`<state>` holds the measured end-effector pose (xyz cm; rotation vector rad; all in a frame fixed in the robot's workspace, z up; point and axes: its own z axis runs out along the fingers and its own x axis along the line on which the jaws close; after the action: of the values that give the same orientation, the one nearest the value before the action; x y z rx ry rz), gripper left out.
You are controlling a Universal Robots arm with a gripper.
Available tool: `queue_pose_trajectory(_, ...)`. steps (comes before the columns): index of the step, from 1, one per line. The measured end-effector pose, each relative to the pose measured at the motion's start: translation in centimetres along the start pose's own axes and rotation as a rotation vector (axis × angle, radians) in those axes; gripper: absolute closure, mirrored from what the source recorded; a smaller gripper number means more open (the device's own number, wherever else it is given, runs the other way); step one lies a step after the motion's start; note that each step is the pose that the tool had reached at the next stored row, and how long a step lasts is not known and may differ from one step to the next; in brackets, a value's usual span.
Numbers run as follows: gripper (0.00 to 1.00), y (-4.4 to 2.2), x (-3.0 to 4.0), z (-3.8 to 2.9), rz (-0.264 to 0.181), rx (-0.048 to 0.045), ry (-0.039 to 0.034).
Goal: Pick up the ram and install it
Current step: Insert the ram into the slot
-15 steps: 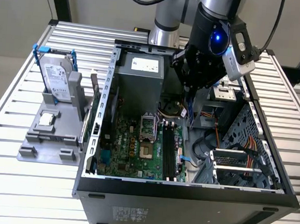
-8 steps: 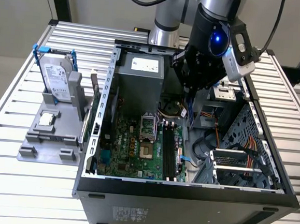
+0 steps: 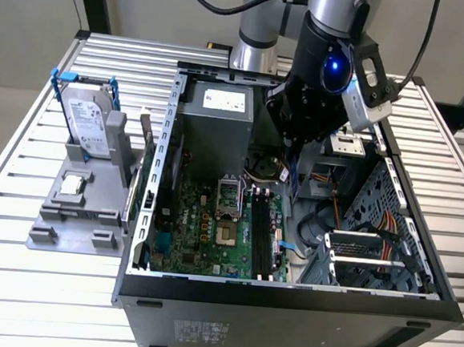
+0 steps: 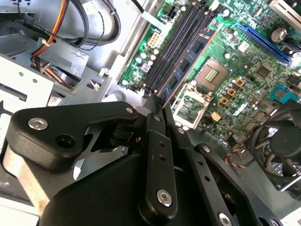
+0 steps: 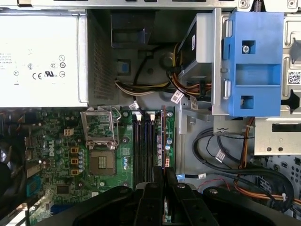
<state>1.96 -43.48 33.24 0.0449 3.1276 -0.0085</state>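
My gripper (image 3: 295,164) reaches down into the open computer case (image 3: 144,215) and is shut on the ram (image 4: 188,63). The ram is a thin blue stick with dark chips and a copper-coloured edge. It sticks out from between the black fingers (image 4: 155,141) in the second wrist view. In the first wrist view the ram (image 5: 163,141) appears edge-on, running out from the gripper (image 5: 163,173) along the outer side of the black memory slots (image 5: 142,141). These slots (image 3: 261,232) lie on the green motherboard below the gripper. Whether the stick touches a slot cannot be told.
The processor socket (image 5: 101,141) sits beside the slots, the silver power supply (image 5: 42,52) behind it. A blue drive bracket (image 5: 254,61) and cable bundles (image 5: 235,179) crowd the other side. Outside the case, a grey stand (image 3: 75,225) carries a hard drive (image 3: 87,122) and a square chip (image 3: 72,183).
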Motion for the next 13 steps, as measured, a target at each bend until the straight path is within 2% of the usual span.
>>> queue_pose_trajectory(13,1.0,-0.59,-0.01,0.26,0.0,-0.0004,0.0017)
